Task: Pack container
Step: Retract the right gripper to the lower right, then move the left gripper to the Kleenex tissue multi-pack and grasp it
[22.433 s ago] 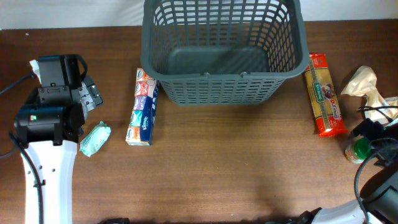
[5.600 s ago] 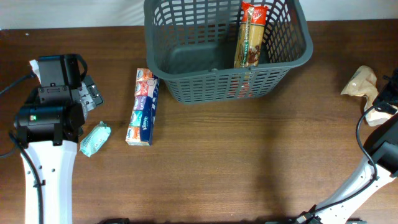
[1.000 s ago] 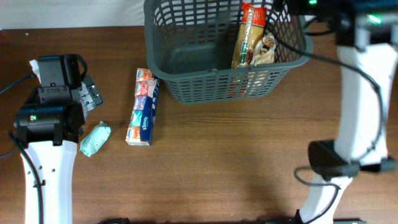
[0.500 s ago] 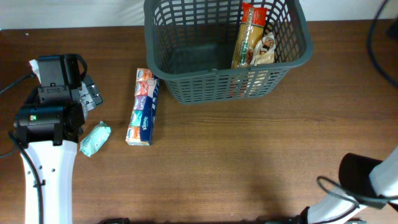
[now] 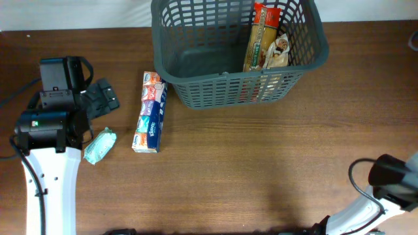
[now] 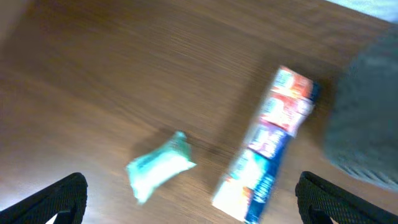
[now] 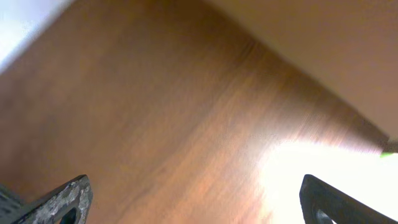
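The dark grey basket (image 5: pixel 176 39) stands at the back centre. It holds a red pasta packet (image 5: pixel 261 32) leaning on its right wall and a beige bag (image 5: pixel 279 52). A strip of tissue packs (image 5: pixel 150 112) and a teal packet (image 5: pixel 100 145) lie on the table left of the basket. My left gripper (image 5: pixel 103 98) is open and empty above the table, close to both. In the left wrist view the teal packet (image 6: pixel 160 165) and the tissue strip (image 6: pixel 267 146) lie ahead of the open left gripper (image 6: pixel 189 202). My right gripper (image 7: pixel 199 202) is open and empty over bare wood.
The right arm (image 5: pixel 392 176) shows at the lower right edge of the overhead view, its gripper outside that frame. A bright white patch (image 7: pixel 329 168) and a green speck (image 7: pixel 390 147) show at the right of the right wrist view. The basket wall (image 6: pixel 367 124) is at the left wrist view's right edge.
The right arm has pulled away from the basket to the lower right, leaving the beige bag inside. The left gripper has turned and shifted slightly right.
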Robot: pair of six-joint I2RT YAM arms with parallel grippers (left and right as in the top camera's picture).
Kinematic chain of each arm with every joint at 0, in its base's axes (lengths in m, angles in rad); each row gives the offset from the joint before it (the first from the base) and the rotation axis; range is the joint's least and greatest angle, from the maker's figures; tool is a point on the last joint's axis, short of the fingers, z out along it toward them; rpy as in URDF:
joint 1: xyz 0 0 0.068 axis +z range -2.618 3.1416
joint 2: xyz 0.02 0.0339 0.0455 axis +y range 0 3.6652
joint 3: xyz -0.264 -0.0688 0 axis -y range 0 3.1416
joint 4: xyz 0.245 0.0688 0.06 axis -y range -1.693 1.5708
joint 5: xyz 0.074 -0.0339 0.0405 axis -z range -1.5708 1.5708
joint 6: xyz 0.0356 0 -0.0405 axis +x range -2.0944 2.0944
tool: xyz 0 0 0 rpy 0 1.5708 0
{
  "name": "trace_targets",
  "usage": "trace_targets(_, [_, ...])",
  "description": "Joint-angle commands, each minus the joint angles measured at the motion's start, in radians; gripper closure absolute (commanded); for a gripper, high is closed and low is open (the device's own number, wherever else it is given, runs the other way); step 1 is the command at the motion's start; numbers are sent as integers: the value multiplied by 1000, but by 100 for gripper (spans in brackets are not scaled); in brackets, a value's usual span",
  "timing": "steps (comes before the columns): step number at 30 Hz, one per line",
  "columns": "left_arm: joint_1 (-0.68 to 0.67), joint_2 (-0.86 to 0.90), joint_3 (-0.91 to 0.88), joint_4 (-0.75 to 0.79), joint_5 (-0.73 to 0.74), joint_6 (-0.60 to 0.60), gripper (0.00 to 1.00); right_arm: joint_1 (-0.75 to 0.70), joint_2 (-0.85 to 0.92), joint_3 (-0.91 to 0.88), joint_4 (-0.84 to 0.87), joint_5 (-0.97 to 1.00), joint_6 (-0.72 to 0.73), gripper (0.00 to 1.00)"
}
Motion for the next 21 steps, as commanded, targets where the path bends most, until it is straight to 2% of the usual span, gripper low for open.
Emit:
trace_targets(1, [4,-15,14,-9,193,0,0,-2,16,-77,5,-44,10,1])
trace_targets(10, [3,14,14,-20,218,14,0,-2,16,-130,6,-43,10,1])
trace_targets(15, [3,126,14,-50,356,188,0,-2,16,-130,6,-43,10,1])
trace_targets(21, [3,283,14,-25,383,239,0,-2,16,-130,6,-43,10,1])
